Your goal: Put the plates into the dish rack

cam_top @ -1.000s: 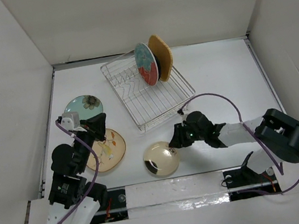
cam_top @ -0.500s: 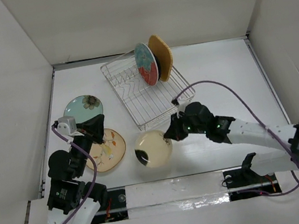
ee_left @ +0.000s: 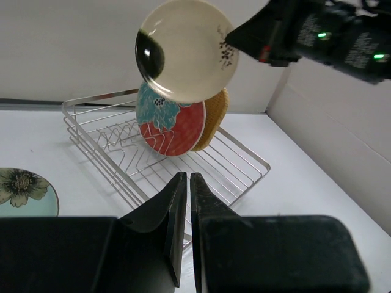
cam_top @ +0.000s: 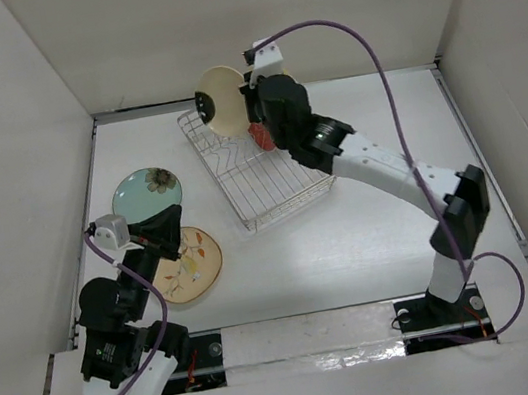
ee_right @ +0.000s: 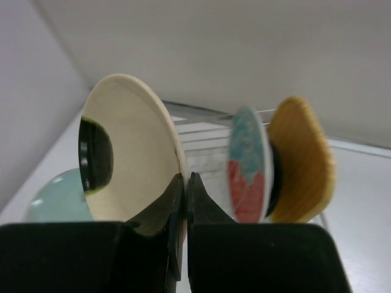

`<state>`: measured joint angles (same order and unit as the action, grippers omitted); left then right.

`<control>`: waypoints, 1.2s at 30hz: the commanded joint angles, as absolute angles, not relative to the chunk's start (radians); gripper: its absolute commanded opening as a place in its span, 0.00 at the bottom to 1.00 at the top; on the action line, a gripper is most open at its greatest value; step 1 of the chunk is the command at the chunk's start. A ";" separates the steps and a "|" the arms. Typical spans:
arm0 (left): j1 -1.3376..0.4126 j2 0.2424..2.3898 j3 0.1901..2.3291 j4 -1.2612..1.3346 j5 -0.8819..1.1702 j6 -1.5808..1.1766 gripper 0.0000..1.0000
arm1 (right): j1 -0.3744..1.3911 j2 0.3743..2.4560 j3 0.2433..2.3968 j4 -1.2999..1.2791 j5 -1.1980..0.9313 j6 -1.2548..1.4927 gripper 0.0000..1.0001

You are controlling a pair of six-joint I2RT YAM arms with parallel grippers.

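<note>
My right gripper (cam_top: 251, 108) is shut on the rim of the cream plate with a dark mark (cam_top: 221, 102) and holds it on edge in the air above the far end of the silver wire dish rack (cam_top: 261, 180). The plate also shows in the right wrist view (ee_right: 131, 155) and in the left wrist view (ee_left: 186, 50). The red, teal and white plate (ee_right: 247, 165) and the orange plate (ee_right: 302, 159) stand upright in the rack; a small black plate shows as a sliver between them. My left gripper (ee_left: 186, 183) is shut and empty above the beige floral plate (cam_top: 189, 264). The pale teal flowered plate (cam_top: 146, 190) lies flat at the left.
White walls close the table on three sides. The rack (ee_left: 122, 152) sits slanted at the back middle, its near rows of prongs free. The right arm (cam_top: 380, 163) stretches across the right half of the table.
My right gripper has lifted the cream plate from the near middle of the table and carried it back and up to above the rack's far end, turning it on edge. The left arm has drawn back slightly.
</note>
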<state>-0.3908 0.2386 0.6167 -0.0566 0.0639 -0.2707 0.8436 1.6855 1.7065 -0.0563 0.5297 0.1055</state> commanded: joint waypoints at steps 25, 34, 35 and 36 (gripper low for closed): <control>-0.387 0.276 0.627 -0.014 0.071 -0.262 0.05 | 0.793 2.309 2.163 0.098 1.020 -0.487 0.00; -0.387 0.285 0.627 -0.015 0.067 -0.262 0.05 | 0.793 2.367 2.155 0.011 0.960 -0.362 0.00; -0.387 0.284 0.627 -0.015 0.066 -0.261 0.05 | 0.793 2.370 2.152 0.003 0.951 -0.335 0.00; -0.387 0.284 0.627 -0.015 0.063 -0.262 0.05 | 0.793 2.373 2.148 0.003 0.934 -0.322 0.00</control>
<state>-0.3908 0.2733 0.6167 -0.0574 0.0692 -0.2703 0.7868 2.3718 2.1159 -0.0032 0.9627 -0.3981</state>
